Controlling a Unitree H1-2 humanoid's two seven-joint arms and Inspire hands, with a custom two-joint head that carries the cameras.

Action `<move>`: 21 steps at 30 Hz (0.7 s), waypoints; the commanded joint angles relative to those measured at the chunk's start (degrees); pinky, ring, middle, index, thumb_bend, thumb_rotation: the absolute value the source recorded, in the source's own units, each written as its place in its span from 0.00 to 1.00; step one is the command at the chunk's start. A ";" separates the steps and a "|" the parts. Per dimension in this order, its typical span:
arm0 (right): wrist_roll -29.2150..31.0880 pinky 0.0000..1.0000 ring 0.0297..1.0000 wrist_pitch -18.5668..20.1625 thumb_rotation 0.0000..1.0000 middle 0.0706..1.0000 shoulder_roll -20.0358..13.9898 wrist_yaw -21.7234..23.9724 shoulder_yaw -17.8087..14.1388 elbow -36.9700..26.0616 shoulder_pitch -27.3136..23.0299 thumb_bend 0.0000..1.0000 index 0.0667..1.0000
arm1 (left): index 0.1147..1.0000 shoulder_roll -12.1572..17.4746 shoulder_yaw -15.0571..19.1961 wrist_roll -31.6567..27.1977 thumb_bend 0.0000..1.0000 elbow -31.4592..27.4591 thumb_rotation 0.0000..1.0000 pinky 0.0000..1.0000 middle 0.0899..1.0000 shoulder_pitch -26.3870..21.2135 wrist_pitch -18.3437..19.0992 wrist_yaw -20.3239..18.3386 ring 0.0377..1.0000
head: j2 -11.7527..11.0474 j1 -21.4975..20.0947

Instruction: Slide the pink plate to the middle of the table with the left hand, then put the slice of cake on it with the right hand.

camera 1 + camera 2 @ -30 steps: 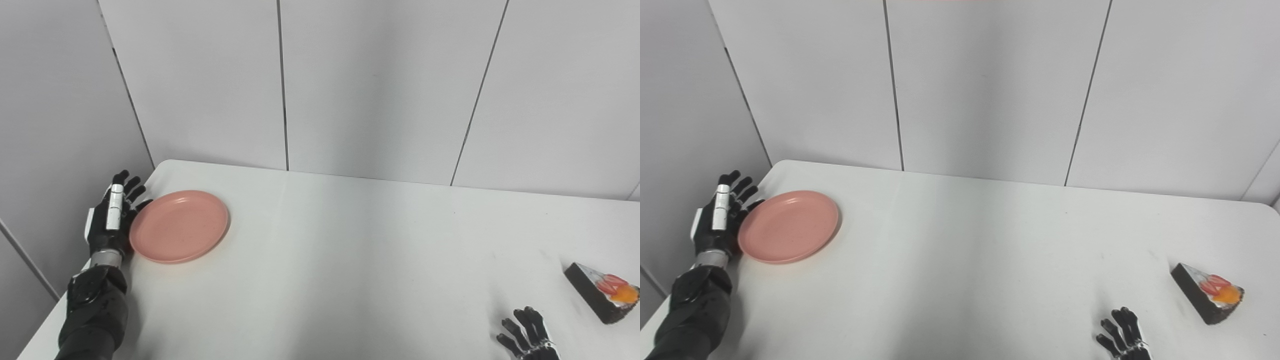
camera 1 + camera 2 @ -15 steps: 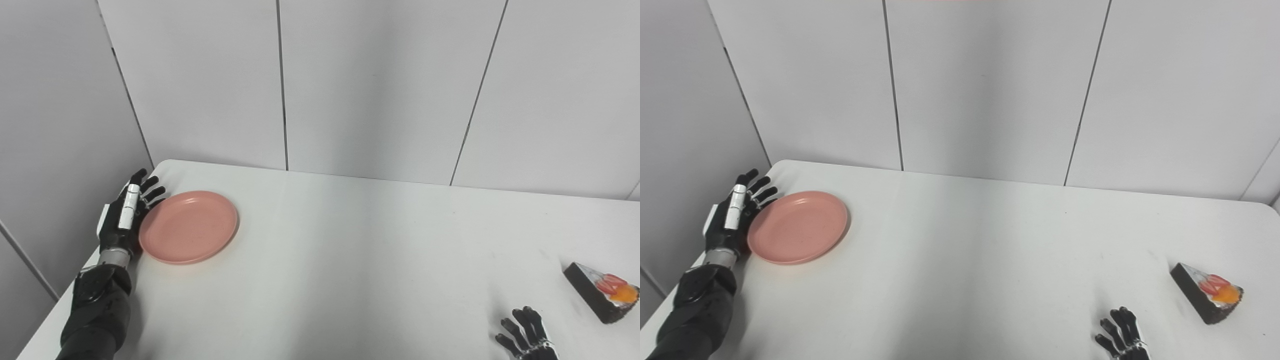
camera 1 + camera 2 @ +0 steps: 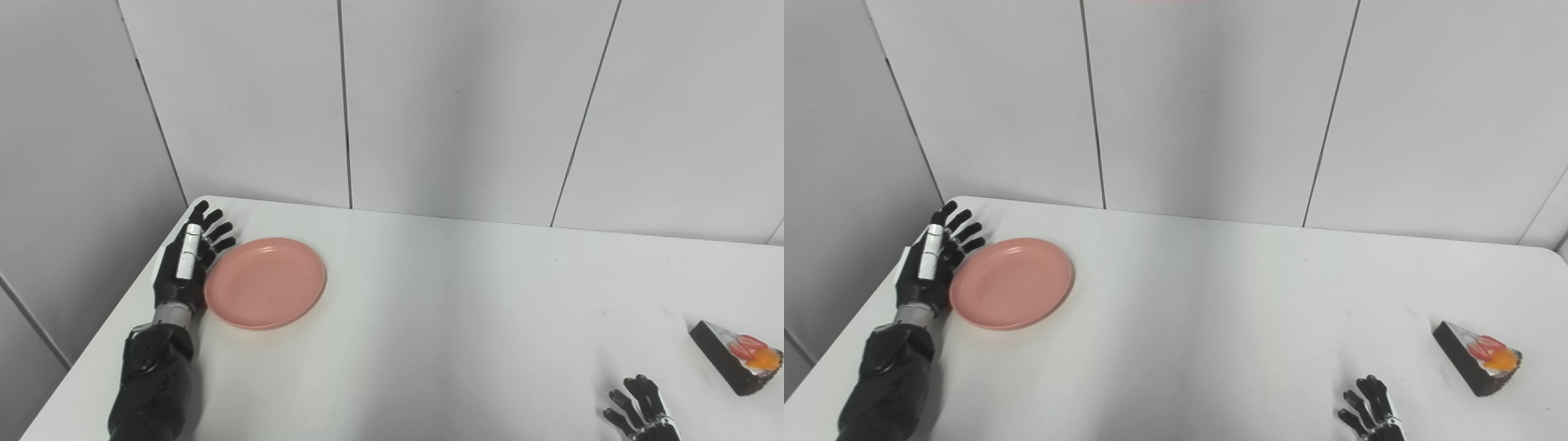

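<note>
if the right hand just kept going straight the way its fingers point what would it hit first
Likely nothing on the table. The right hand has its fingers aimed up-picture, slightly left, toward the far wall; the cake sits off to its right and the plate far left. Depth is uncertain.

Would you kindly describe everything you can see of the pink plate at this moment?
The pink plate is round, shallow and matte, plastic by its look, with a low raised rim and nothing on it. It lies flat and upright on the white table, toward the far left, well short of the middle. The left robot hand, fingers spread, rests against its left rim. The cake slice sits far off at the right.
</note>
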 commanded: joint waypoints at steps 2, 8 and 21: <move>-0.80 0.84 0.89 4.03 1.00 0.93 1.02 0.89 1.81 0.91 0.67 0.86 0.94 | 0.90 -2.05 -0.21 -0.33 0.82 -4.76 0.78 0.75 0.86 1.38 2.53 1.83 0.81 | -0.06 -0.68; -0.76 0.84 0.89 4.24 0.98 0.93 1.03 0.99 2.28 0.43 0.72 0.86 0.94 | 0.93 -4.48 -1.27 0.08 0.82 -11.59 0.78 0.75 0.87 3.38 7.62 3.86 0.80 | 0.39 -1.10; -2.21 0.83 0.88 5.74 0.97 0.93 1.54 0.34 3.02 -1.60 1.37 0.85 0.94 | 0.93 -8.45 -4.15 -0.01 0.74 -21.67 0.84 0.83 0.90 7.26 14.37 4.00 0.86 | 1.97 -4.27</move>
